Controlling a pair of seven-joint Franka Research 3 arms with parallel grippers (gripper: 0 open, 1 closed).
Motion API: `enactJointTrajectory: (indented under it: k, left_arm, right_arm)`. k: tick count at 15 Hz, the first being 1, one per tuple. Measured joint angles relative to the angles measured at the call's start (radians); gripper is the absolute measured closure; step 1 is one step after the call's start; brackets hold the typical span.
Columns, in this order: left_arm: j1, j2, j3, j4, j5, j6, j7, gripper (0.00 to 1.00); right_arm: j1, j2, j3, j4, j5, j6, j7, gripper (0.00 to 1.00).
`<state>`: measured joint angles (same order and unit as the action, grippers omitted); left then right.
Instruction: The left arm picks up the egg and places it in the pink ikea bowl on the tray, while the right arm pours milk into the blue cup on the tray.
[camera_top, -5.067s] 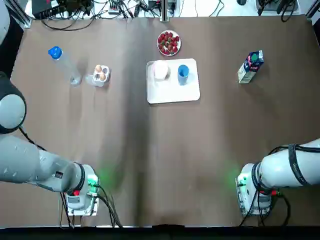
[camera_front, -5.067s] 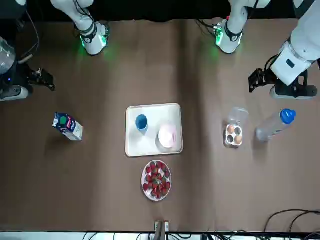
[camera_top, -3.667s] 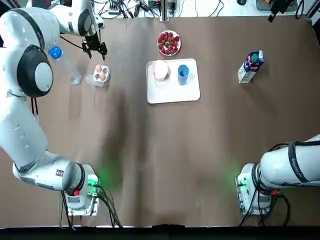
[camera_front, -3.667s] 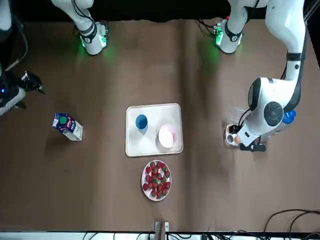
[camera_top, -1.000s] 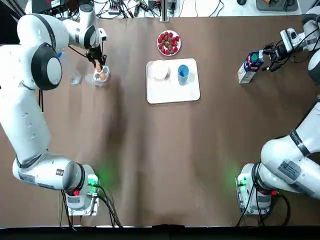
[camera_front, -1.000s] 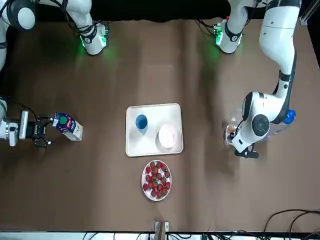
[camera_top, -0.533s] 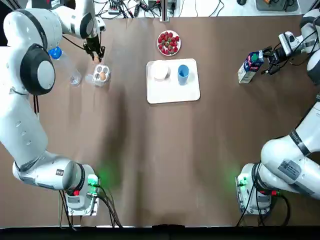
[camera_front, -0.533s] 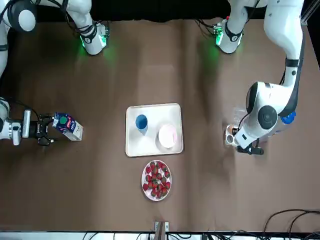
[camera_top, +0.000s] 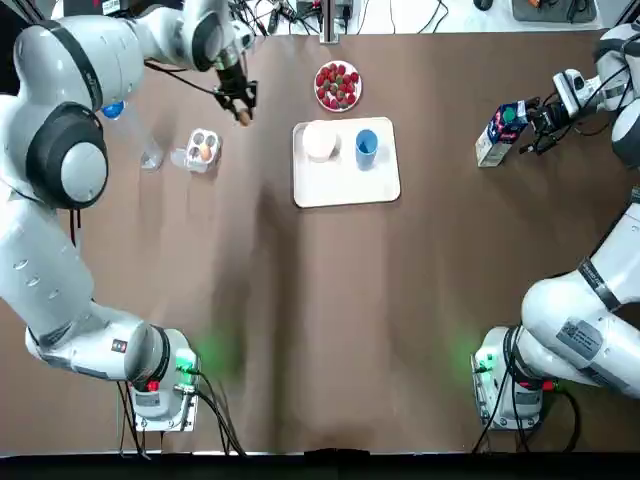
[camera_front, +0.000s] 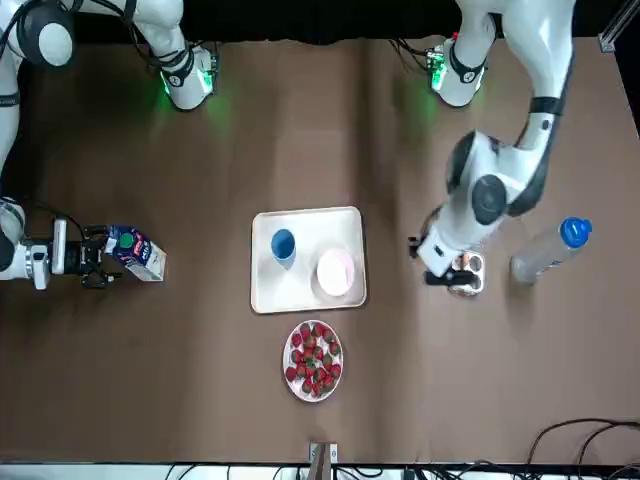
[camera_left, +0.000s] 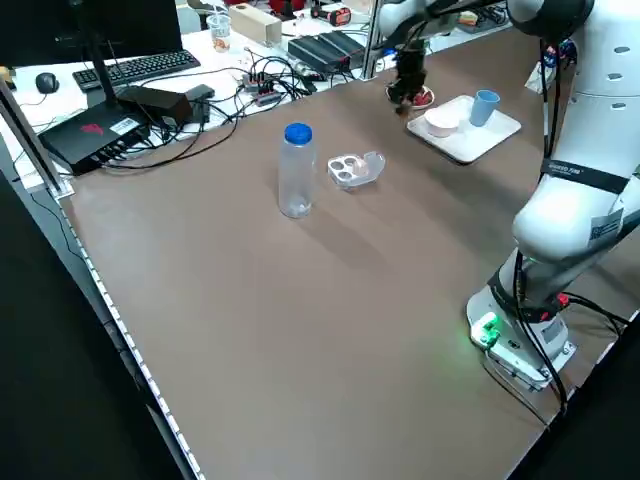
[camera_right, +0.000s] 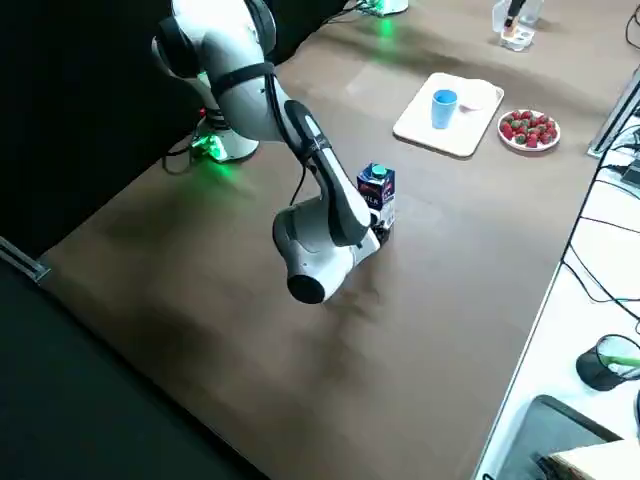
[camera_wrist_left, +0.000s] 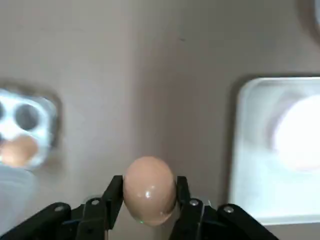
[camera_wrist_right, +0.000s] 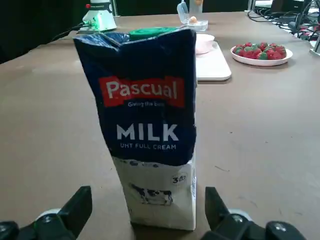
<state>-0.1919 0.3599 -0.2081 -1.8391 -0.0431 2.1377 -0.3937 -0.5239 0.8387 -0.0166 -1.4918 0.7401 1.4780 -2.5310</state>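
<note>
Clenching the tan egg, the left gripper hung at ten o'clock of the white rectangular tray, short of its pink bowl. The spread right gripper flanked the unlifted blue milk carton.

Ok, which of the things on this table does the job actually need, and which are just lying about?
Needed: brown egg, held in the left end effector; pink bowl and blue cup on the white tray; blue-and-white milk carton, flanked by the open right end effector.
Lying about: white plate of strawberries; clear plastic bottle with blue cap; clear egg carton holding one egg.
</note>
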Motion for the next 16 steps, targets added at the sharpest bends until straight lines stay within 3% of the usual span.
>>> enactJointTrajectory:
  k: [2,5,8,12,16]
  left_arm:
    - [-0.043,0.013,-0.071,0.037,-0.009,0.000,-0.174,0.52]
    - [-0.128,0.068,-0.079,0.097,-0.012,0.012,-0.318,0.52]
    - [-0.205,0.154,-0.078,0.159,-0.012,0.113,-0.445,0.52]
    - [-0.245,0.261,-0.076,0.173,-0.012,0.281,-0.485,0.52]
    - [-0.249,0.305,-0.076,0.186,-0.012,0.308,-0.485,0.52]
  right_arm:
    - [0.001,0.004,0.002,-0.002,0.000,-0.001,-0.004,0.01]
    - [0.001,0.005,0.003,-0.021,0.000,-0.006,-0.008,0.01]
    - [0.002,0.007,0.004,-0.034,0.000,-0.015,-0.009,0.01]
    - [0.002,0.006,0.005,-0.037,0.000,-0.016,-0.010,0.01]
    - [0.004,0.006,0.007,-0.037,0.001,-0.016,-0.013,0.01]
